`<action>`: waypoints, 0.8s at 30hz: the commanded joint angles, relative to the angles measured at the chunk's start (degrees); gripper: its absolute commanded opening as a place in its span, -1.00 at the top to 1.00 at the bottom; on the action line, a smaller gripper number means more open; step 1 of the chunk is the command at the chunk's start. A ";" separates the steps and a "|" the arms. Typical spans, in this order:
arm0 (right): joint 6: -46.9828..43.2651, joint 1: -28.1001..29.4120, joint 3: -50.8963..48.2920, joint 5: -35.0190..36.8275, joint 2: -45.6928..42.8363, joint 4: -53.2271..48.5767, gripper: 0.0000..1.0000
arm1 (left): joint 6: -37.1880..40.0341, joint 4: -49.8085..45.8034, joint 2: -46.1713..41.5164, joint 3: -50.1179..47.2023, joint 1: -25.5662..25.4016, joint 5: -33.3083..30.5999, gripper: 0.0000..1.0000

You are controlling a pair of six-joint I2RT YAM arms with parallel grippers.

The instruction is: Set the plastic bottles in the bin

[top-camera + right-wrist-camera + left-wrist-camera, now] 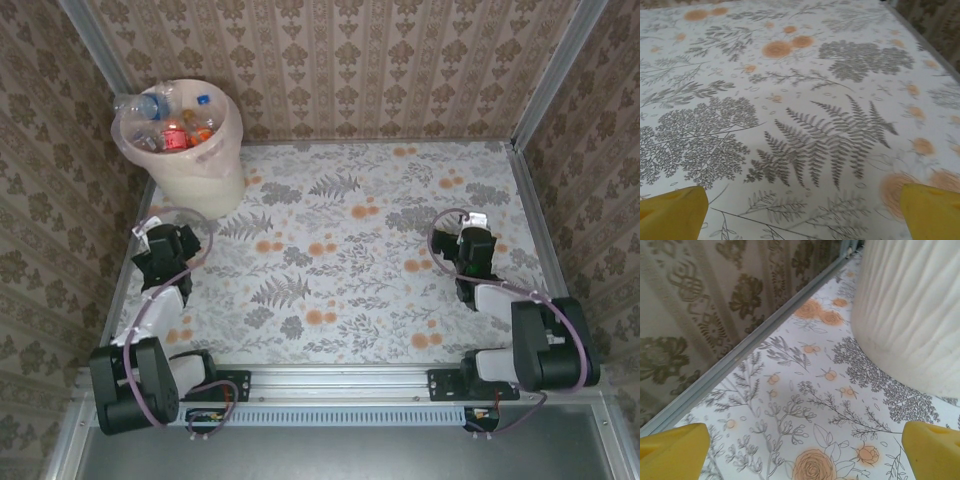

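The cream bin (pixel 190 170) stands at the table's far left corner, and its ribbed wall (pixel 910 310) rises at the right of the left wrist view. Several plastic bottles (pixel 175 125) with red, orange and blue labels lie packed inside it. My left gripper (pixel 168 240) is above the table just in front of the bin, open, its yellow fingertips (pixel 672 452) wide apart with nothing between them. My right gripper (pixel 472 250) sits over the right side of the table, open too, yellow fingertips (pixel 930 210) spread over bare cloth.
A floral cloth (pixel 350 250) covers the table. Patterned walls close in the back and both sides, with a metal rail (pixel 755 340) along the left edge near the left gripper. Both arm bases sit at the near edge.
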 commanded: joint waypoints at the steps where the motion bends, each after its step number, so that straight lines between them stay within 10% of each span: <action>1: -1.57 -0.89 2.18 -7.88 3.81 10.15 -1.00 | 5.83 12.82 2.48 -1.28 -1.01 4.79 -1.00; 6: -2.97 -0.81 -2.60 -11.36 11.46 26.69 -1.00 | 10.44 24.86 7.15 -4.42 -3.26 9.42 -1.00; 19: -1.78 0.69 0.73 -3.58 10.24 18.18 -1.00 | 17.03 47.47 24.10 -7.92 -7.72 9.70 -1.00; 24: -1.95 0.79 0.76 -3.58 10.31 18.10 -1.00 | 17.15 36.72 22.64 -3.90 -9.65 6.52 -1.00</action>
